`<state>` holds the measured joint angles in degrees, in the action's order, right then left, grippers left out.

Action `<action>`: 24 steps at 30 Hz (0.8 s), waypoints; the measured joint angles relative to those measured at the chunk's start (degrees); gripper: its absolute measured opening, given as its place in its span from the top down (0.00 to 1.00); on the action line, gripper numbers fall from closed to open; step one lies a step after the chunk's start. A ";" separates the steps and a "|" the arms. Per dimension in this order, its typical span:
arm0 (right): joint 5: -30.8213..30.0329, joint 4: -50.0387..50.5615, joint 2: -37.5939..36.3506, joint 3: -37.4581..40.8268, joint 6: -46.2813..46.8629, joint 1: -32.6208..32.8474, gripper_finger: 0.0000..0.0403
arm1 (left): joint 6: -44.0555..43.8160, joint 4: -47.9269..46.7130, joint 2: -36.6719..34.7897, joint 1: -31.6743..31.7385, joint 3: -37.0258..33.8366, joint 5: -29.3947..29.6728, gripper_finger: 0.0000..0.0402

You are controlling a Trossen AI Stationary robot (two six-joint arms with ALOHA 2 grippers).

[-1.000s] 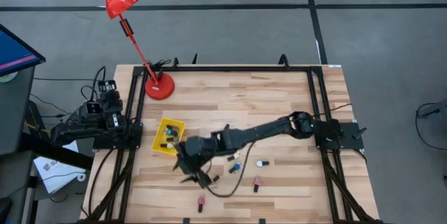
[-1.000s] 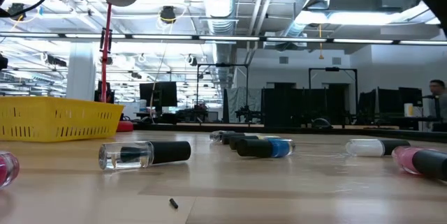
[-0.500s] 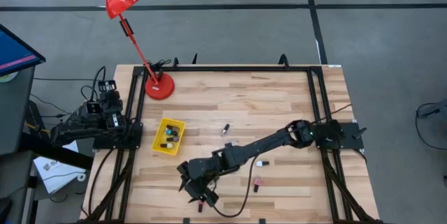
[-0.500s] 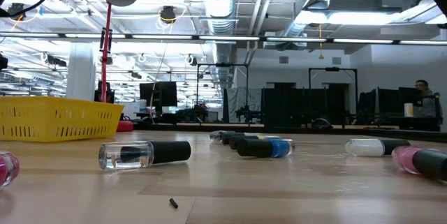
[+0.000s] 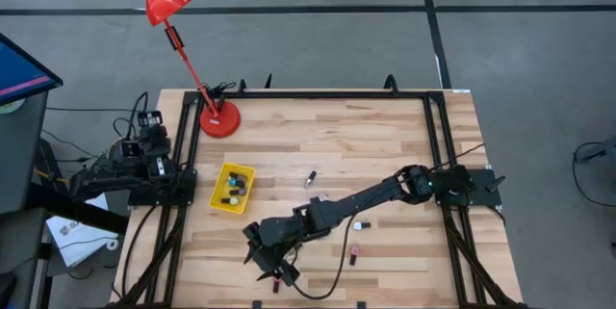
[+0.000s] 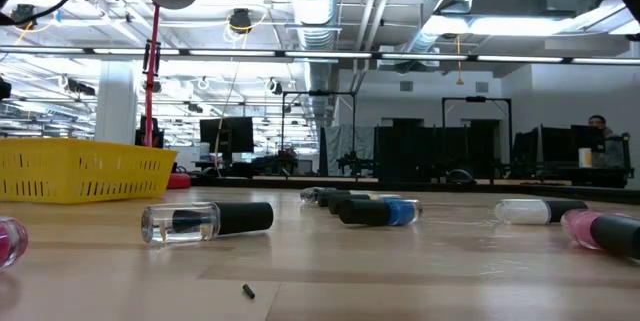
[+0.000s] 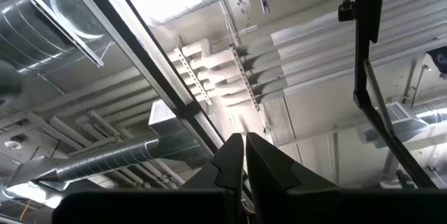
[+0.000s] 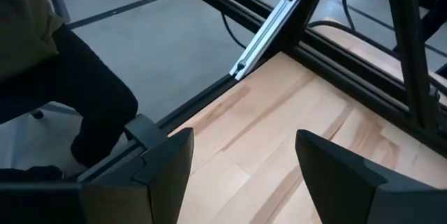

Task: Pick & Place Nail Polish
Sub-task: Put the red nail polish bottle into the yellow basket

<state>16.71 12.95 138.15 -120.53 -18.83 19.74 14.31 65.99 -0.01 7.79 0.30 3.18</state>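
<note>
Several small nail polish bottles lie on their sides on the wooden table: a clear one with a black cap [image 6: 205, 220], a blue one [image 6: 382, 211], a pale one [image 5: 358, 224] and a pink one [image 5: 354, 251]. More bottles lie in the yellow basket [image 5: 234, 187]. My right gripper [image 5: 271, 259] is open over the table's near left part, with bare wood between its fingers in the right wrist view [image 8: 243, 148]. A pink bottle [image 5: 277, 277] lies just beside it. My left gripper [image 7: 244, 144] is shut, parked off the table's left edge [image 5: 144, 141], pointing up at the ceiling.
A red desk lamp [image 5: 219, 119] stands at the far left corner. A single dark bottle [image 5: 311, 177] lies mid-table. A black frame [image 8: 269, 32] runs along the table's edge. A person's dark-clad leg [image 8: 77, 91] shows beyond that edge.
My right gripper has moved toward the table's near edge, from beside the yellow basket to the pink bottle near the front. Its arm has swung off the dark bottle at mid-table, which now shows. It has kept still for the last half second.
</note>
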 joint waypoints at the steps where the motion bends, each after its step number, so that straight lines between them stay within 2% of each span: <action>1: -0.02 -0.18 0.00 0.00 -0.04 0.11 0.39 | 0.00 -0.99 0.00 -0.02 0.00 0.02 0.96; 10: -0.01 0.00 0.00 0.00 0.85 0.18 0.39 | 0.02 -19.00 0.00 -2.31 0.00 0.02 0.96; 24: 0.32 -0.82 2.20 0.17 -2.37 1.00 0.39 | 0.02 -22.88 0.00 -2.69 0.02 0.02 0.96</action>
<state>17.02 12.14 140.35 -120.36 -21.20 20.75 14.32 43.11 -0.01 5.10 0.32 3.20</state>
